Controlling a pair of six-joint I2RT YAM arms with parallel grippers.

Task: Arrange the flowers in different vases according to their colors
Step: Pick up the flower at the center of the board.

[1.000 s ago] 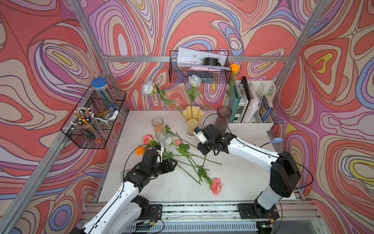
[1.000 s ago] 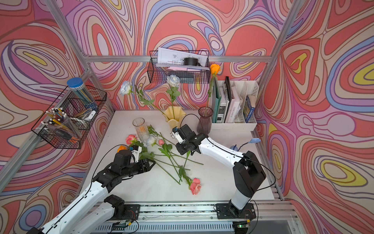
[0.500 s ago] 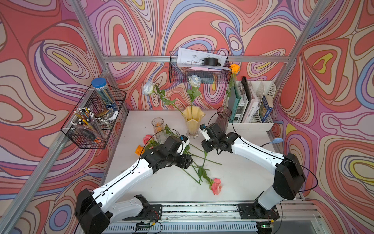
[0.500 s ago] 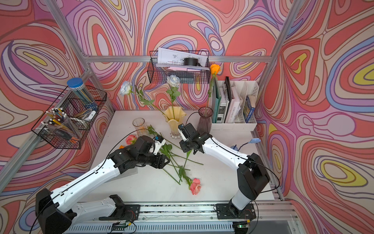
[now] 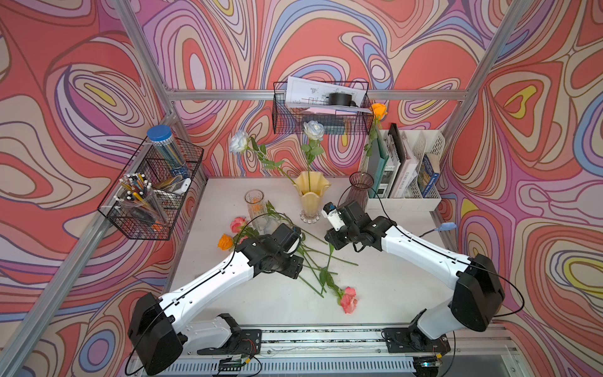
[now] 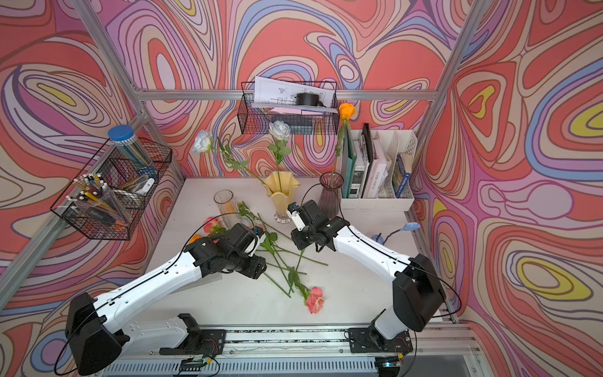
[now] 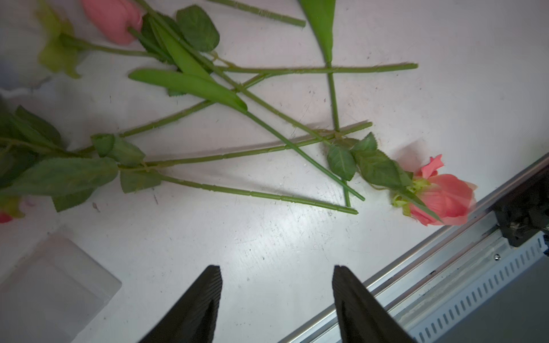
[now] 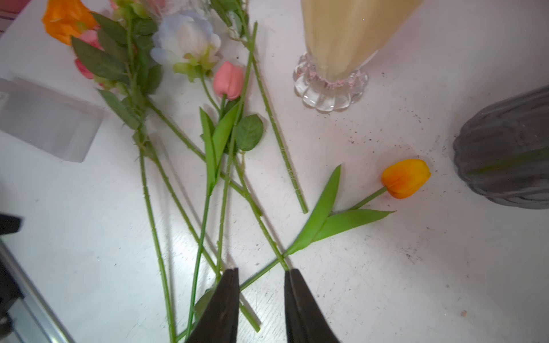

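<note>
- Three vases stand toward the rear of the white table [image 5: 391,287]: a clear glass cylinder [image 5: 255,209]; a creamy-yellow vase [image 5: 310,192] beside it; a smoky-purple vase [image 5: 359,187] just beside the white file rack [image 5: 404,196].
- The creamy-yellow vase holds an upright white-blue rose [image 5: 314,129] and a leaning white-blue rose [image 5: 239,145], the latter tilted toward the clear glass cylinder's side; the smoky-purple vase holds a tall orange rose [image 5: 378,111], its head level with the wire basket [image 5: 319,111] on the rear wall.
- Loose flowers lie in a heap of crossed stems between the two arms: a loose white rose [image 8: 185,38], a pink tulip [image 8: 228,80], a loose orange rose [image 5: 225,241] and a pink rose [image 5: 238,223] near the clear glass cylinder; an orange tulip [image 8: 405,178], its bud near the smoky-purple vase's base; a second pink rose [image 5: 349,299] at the heap's outer end, near the front rail [image 5: 326,329].
- Left gripper [image 7: 277,270]: jaws wide apart over bare table; nothing between them; the stem ends lie just ahead of the fingertips.
- Right gripper [image 8: 261,271]: jaws a narrow gap apart, well above the heap; the orange tulip's stem lies below that gap, beyond the fingertips; space shows on either side of the stem.
</note>
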